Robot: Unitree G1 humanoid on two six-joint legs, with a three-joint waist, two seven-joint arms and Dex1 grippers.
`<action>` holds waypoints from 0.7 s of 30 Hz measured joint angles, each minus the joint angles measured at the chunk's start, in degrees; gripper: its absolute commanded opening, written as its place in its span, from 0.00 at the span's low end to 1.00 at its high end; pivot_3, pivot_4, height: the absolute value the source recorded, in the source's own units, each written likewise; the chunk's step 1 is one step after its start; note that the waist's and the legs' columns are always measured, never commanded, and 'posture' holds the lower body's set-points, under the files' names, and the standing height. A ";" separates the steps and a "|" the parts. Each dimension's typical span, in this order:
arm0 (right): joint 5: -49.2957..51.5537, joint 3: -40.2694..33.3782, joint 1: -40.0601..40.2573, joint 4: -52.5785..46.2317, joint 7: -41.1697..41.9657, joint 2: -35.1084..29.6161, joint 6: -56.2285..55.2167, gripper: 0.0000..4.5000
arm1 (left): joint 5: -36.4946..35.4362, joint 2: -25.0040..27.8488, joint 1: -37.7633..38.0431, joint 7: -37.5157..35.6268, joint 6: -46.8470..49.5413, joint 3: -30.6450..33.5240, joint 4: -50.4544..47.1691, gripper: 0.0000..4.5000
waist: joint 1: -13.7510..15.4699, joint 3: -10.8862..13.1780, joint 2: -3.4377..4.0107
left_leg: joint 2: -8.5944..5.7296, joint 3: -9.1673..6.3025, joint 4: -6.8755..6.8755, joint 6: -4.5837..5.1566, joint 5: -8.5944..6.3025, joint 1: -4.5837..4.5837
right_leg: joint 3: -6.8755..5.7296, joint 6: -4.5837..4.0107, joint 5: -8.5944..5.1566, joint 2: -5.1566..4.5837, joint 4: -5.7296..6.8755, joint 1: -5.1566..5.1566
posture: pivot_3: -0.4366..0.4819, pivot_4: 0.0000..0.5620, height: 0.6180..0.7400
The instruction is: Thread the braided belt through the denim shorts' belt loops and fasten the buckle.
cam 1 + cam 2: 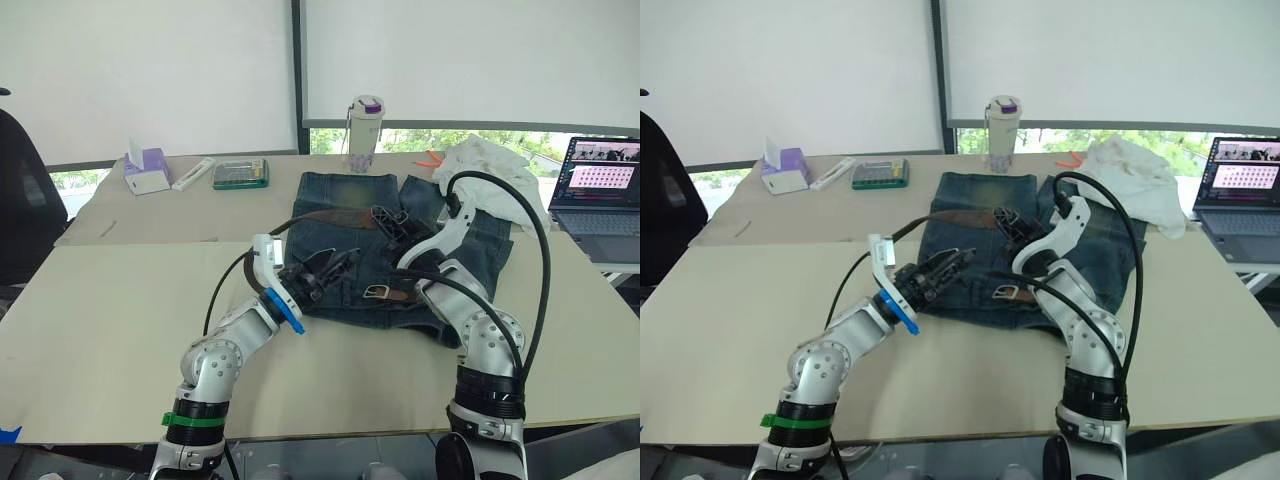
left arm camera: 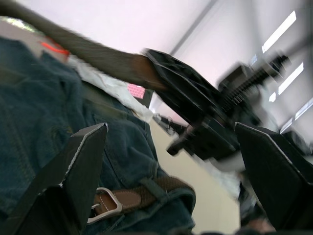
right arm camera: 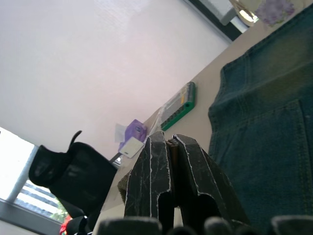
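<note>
The denim shorts (image 1: 345,195) lie flat mid-table, waistband toward me. The braided belt (image 1: 335,214) runs across one leg as a brown strap, and my right gripper (image 1: 383,216) is shut on it, lifting that stretch. The belt's other end lies along the waistband, passing under a belt loop (image 2: 153,188) beside the silver buckle (image 1: 377,292). My left gripper (image 1: 340,262) hovers open just left of the buckle, over the waistband, with nothing between its fingers (image 2: 83,161). In the right wrist view the shut fingers (image 3: 159,166) pinch a thin brown edge.
A white cloth (image 1: 490,160) and an open laptop (image 1: 600,195) sit at the right. A water bottle (image 1: 365,130) stands behind the shorts. A tissue box (image 1: 147,170), a white stick (image 1: 192,173) and a green case (image 1: 240,174) lie at the back left. A black chair (image 1: 20,200) is at the left.
</note>
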 measured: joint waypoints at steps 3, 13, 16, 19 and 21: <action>0.81 1.07 0.87 -0.70 0.89 -0.79 1.26 0.00 | -5.05 -2.21 -2.43 2.60 0.85 4.20 1.65 0.98 | 0.08 0.00 0.00 | -0.04 0.01 0.03 0.00 0.00 -0.03 | -0.01 0.00 0.00 -0.01 -0.09 0.03 | 0.48 0.27 1.00; 4.04 2.49 2.42 -1.54 1.83 -2.71 3.19 0.00 | -6.05 -4.82 -5.21 4.18 1.32 5.56 4.97 0.58 | 0.13 0.00 0.00 | -0.07 0.03 0.03 0.00 0.00 -0.03 | 0.00 -0.01 0.00 0.00 -0.25 0.09 | 0.48 0.27 1.00; 4.33 2.86 2.52 -1.95 1.83 -3.13 3.19 0.00 | -5.44 -5.06 -5.90 4.48 1.25 5.82 5.19 0.35 | 0.14 0.00 0.00 | -0.08 0.03 0.03 0.00 0.00 -0.03 | 0.01 -0.01 0.00 0.01 -0.26 0.09 | 0.48 0.27 1.00; 4.44 3.01 2.78 -2.23 1.83 -3.40 3.19 0.00 | -5.14 -5.05 -5.92 4.49 1.26 5.84 5.25 0.13 | 0.18 0.00 0.00 | -0.08 0.03 0.03 0.00 0.00 -0.04 | 0.01 -0.01 0.00 0.01 -0.27 0.09 | 0.48 0.27 1.00; 4.43 3.12 2.87 -2.36 1.83 -3.62 3.19 0.00 | -4.72 -5.12 -5.91 4.61 1.26 5.85 5.25 0.01 | 0.19 0.00 -0.01 | -0.08 0.04 0.03 0.00 0.00 -0.05 | 0.01 -0.01 0.00 0.00 -0.28 0.09 | 0.48 0.27 1.00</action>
